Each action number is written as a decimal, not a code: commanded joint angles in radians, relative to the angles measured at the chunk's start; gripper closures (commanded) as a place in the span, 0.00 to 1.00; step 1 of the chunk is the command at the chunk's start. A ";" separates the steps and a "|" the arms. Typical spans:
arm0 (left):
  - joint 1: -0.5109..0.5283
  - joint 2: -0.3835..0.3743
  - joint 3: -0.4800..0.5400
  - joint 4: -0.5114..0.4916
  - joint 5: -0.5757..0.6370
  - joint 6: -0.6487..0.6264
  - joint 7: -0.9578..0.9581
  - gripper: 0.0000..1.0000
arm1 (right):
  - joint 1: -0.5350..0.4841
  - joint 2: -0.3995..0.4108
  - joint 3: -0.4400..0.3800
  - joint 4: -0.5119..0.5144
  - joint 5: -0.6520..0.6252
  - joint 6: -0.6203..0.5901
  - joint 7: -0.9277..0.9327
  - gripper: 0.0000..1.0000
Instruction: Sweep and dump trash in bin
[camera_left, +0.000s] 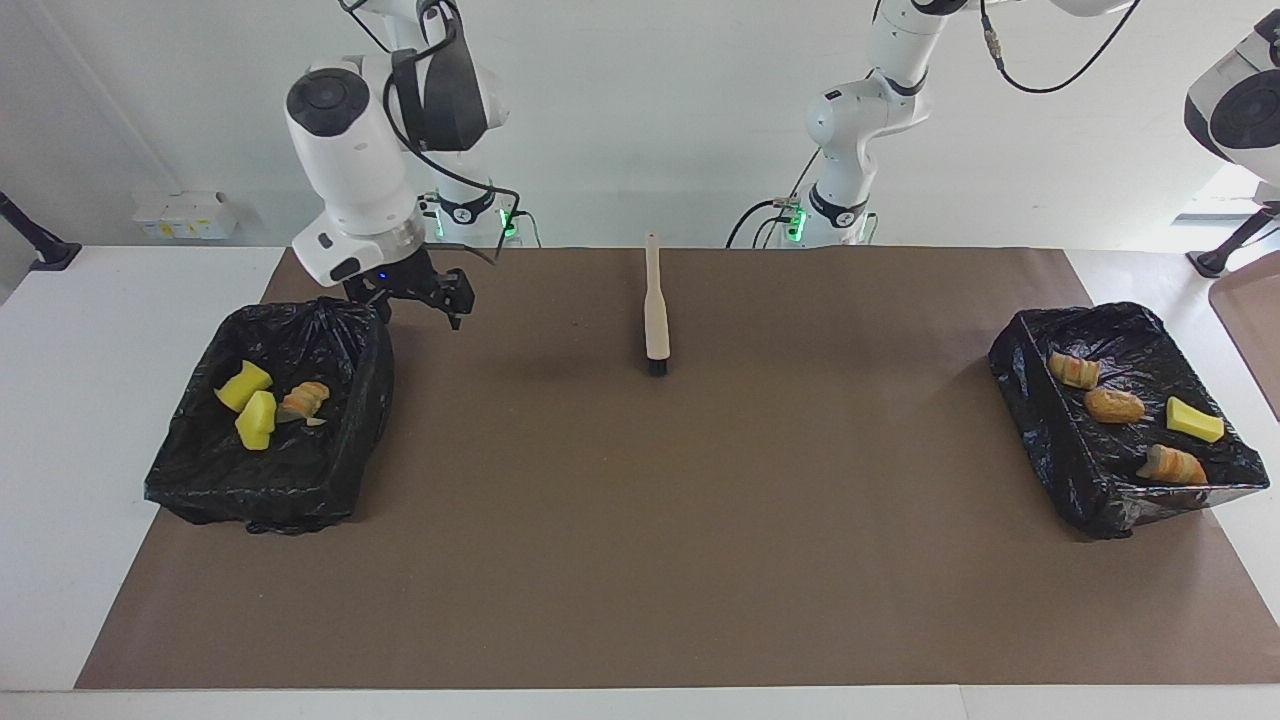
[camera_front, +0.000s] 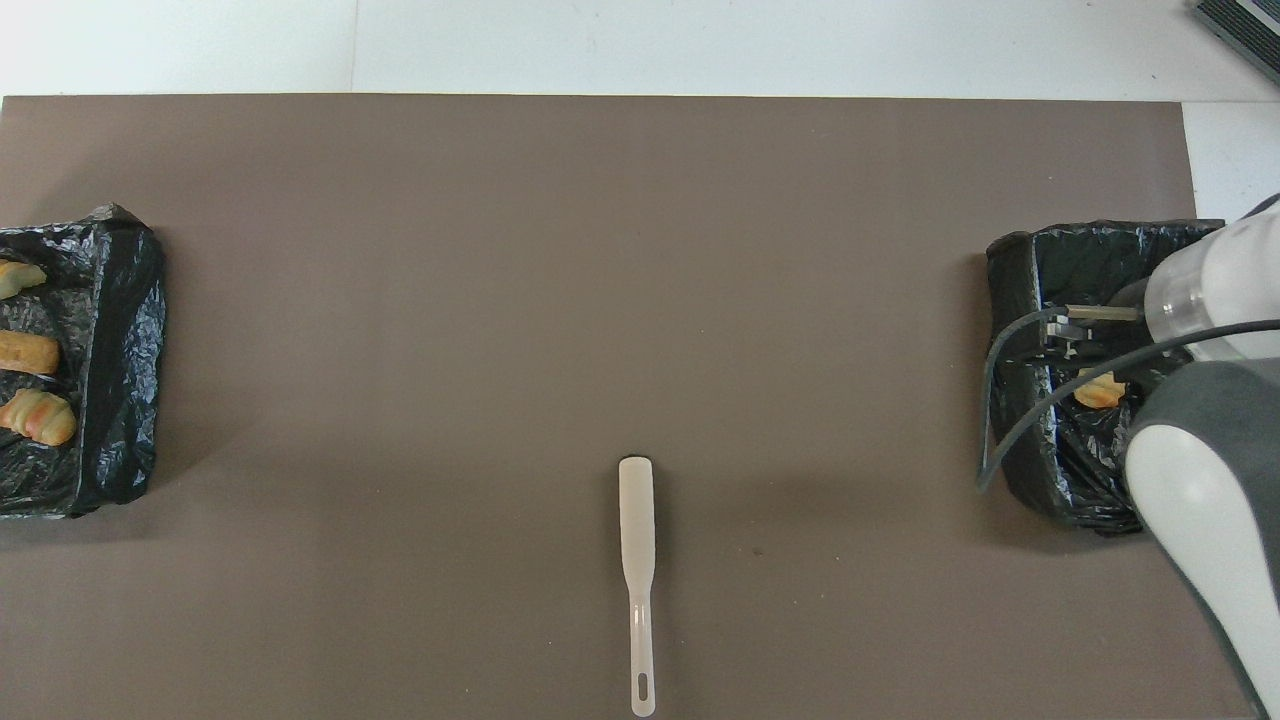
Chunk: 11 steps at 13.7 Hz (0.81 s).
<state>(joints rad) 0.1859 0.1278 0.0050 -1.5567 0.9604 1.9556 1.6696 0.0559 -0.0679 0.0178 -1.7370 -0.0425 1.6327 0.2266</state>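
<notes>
Right gripper (camera_left: 418, 297) hangs over table, just beside nearer-robot corner of black-bag-lined bin (camera_left: 190, 480) at right arm's end; jaws are fully open, hold nothing. Below and beside jaws, in this bin: yellow sponge chunks (camera_left: 250, 403) and orange-brown bread piece (camera_left: 303, 400) (trash looks already dumped).

Second black-lined bin (camera_left: 1030, 400), at left arm's end, well apart from jaws, holds four more scraps (camera_left: 1115, 405).

Beige brush with dark bristles (camera_left: 655, 320) lies mid-table, laid aside, handle toward robots.

Left gripper out of view; arm moves.

robot lab – franka arm (camera_left: 365, 170) bolted at paper-covered table (camera_left: 640, 560), bare white wall (camera_left: 640, 120)
</notes>
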 joint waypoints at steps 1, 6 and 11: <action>-0.035 -0.017 0.012 -0.022 -0.199 -0.050 -0.002 1.00 | -0.008 -0.033 -0.059 0.101 -0.017 -0.121 -0.087 0.00; -0.034 -0.105 0.013 -0.199 -0.541 -0.079 -0.170 1.00 | 0.005 -0.049 -0.154 0.088 -0.011 -0.139 -0.220 0.00; -0.089 -0.089 0.013 -0.213 -0.753 -0.170 -0.443 1.00 | 0.002 -0.046 -0.157 0.094 0.001 -0.143 -0.224 0.00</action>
<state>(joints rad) 0.1518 0.0661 0.0071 -1.7333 0.2459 1.8122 1.3448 0.0598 -0.1130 -0.1388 -1.6490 -0.0445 1.4963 0.0254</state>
